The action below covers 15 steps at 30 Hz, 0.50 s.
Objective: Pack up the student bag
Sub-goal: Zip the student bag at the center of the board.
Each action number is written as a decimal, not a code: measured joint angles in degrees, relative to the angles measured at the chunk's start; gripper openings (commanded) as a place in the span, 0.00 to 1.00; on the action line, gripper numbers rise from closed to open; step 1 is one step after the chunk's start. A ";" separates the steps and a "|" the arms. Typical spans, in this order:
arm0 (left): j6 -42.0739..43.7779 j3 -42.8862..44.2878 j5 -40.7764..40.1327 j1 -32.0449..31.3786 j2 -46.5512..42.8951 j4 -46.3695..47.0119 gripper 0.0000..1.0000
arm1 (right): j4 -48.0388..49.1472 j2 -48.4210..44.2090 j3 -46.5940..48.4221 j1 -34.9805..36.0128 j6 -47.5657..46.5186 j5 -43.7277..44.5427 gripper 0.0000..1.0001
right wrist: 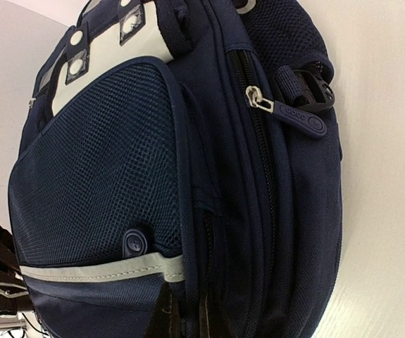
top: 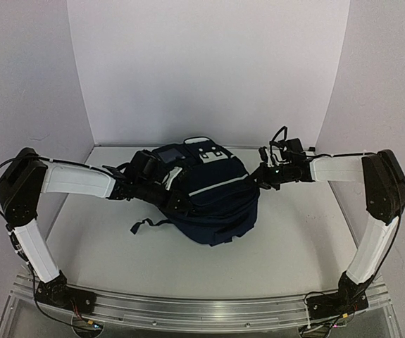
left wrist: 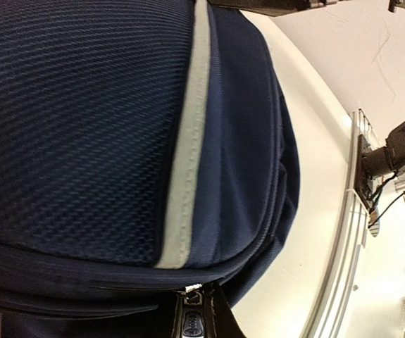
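The student bag [top: 220,204], navy with pale reflective stripes, lies in the middle of the table between both arms. In the left wrist view the student bag [left wrist: 82,127] fills the frame, and my left gripper [left wrist: 191,320] is shut on a dark zipper pull [left wrist: 190,322] at the zip's silver slider. My left gripper [top: 176,199] sits against the bag's left side. My right gripper [top: 257,180] is at the bag's right side. Seen from the right wrist, the right gripper [right wrist: 189,320] is shut, pinching a ridge of the bag's seam [right wrist: 191,282]. A second zipper pull [right wrist: 297,116] hangs free farther along.
A loose black strap [top: 146,225] trails on the table left of the bag. White walls [top: 209,70] close the back and sides. The metal rail [top: 202,310] with both arm bases runs along the near edge. A black buckle [right wrist: 315,95] sticks out of the bag's side.
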 measured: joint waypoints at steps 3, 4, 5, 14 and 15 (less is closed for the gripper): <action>-1.93 0.00 1.08 -1.30 -0.16 0.08 0.04 | -0.08 0.00 0.00 0.08 0.20 0.69 0.00; -2.74 0.01 1.55 -1.50 -0.19 0.06 0.04 | -0.11 0.00 0.00 0.11 0.22 0.84 0.00; -3.40 0.07 2.08 -1.64 -0.19 0.05 0.04 | -0.11 0.00 0.00 0.11 0.23 0.98 0.00; -9.98 3.85 2.67 -4.84 1.12 -0.79 0.15 | -0.09 0.00 0.00 0.24 1.04 4.09 0.03; -11.09 3.85 2.64 -5.15 1.40 -0.42 0.19 | -0.07 0.00 0.00 0.24 1.12 4.53 0.10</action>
